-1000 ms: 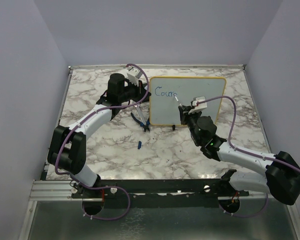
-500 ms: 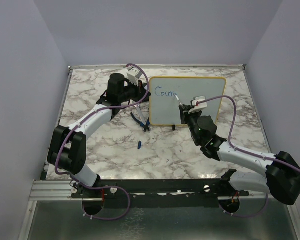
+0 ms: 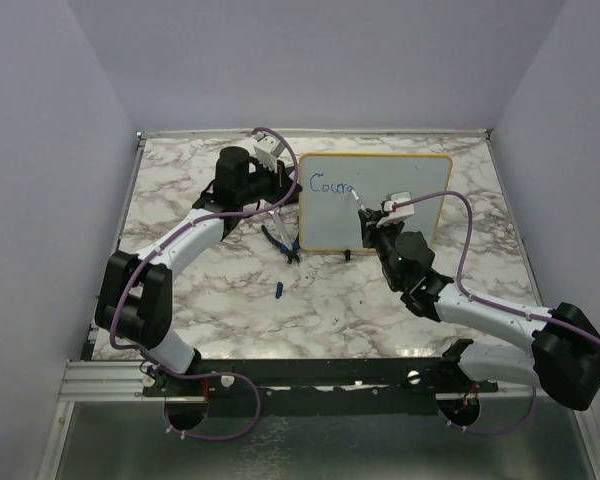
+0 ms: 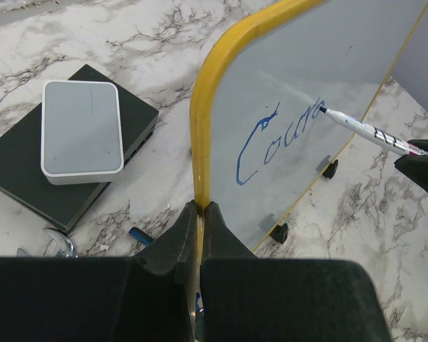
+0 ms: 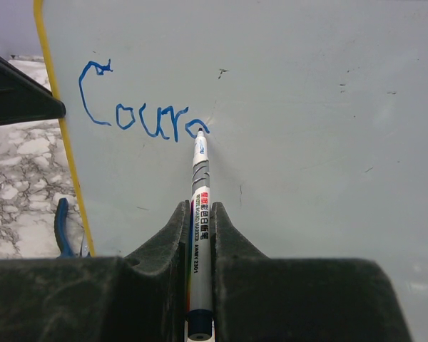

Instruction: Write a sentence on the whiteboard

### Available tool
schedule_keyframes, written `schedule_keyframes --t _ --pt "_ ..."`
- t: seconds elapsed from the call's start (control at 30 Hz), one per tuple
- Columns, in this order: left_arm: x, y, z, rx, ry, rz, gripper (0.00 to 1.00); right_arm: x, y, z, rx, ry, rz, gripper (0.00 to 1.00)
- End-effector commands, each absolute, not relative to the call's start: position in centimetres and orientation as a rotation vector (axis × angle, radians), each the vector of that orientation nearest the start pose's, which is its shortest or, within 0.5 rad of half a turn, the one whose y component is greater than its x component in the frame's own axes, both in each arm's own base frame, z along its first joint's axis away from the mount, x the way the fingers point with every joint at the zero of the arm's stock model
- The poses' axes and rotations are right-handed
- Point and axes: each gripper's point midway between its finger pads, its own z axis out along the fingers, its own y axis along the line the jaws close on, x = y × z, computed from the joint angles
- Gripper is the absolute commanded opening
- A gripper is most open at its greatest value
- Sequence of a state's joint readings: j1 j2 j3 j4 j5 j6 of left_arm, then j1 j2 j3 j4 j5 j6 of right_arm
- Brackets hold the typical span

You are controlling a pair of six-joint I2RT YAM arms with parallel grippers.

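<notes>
The whiteboard (image 3: 420,175) stands tilted at the far middle of the marble desk (image 3: 220,300); the left hand (image 4: 200,208) is clamped on its yellow left edge; the right hand (image 5: 200,214) grips a marker (image 5: 200,174), tip at the end of the blue writing (image 5: 139,121); a grey-and-black box (image 4: 82,128) lies just left of the board.

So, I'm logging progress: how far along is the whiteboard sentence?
Done: "Coura" in blue at the upper left of the whiteboard. In hand: the left end effector pinches its yellow frame; the right end effector holds the marker, tip at the last letter. Left: the remaining words; the board is mostly blank.
</notes>
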State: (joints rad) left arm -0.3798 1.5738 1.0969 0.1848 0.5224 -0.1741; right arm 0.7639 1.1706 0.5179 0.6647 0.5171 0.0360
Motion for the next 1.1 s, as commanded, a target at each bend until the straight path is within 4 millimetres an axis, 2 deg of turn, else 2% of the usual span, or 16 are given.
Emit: schedule_keyframes --t 0.0,0.2,0.57,0.9,1.07 --pt "39.0 -26.4 21.8 0.594 1.829 -0.882 0.00 33.6 18.9 22.2 -0.104 1.547 0.187 0.01" --pt "38.9 -26.4 21.8 0.594 1.829 -0.883 0.00 33.2 18.7 20.4 -0.109 1.592 0.189 0.01" --pt "38.9 -26.4 21.8 0.594 1.830 -0.882 0.00 32.8 18.2 19.6 -0.101 1.614 0.180 0.01" --pt "38.9 -26.4 21.8 0.593 1.828 -0.881 0.00 32.4 18.1 20.3 -0.112 1.598 0.191 0.01" --pt "38.9 -26.4 21.8 0.596 1.828 -0.883 0.00 31.3 17.9 22.2 -0.120 1.546 0.253 0.01"
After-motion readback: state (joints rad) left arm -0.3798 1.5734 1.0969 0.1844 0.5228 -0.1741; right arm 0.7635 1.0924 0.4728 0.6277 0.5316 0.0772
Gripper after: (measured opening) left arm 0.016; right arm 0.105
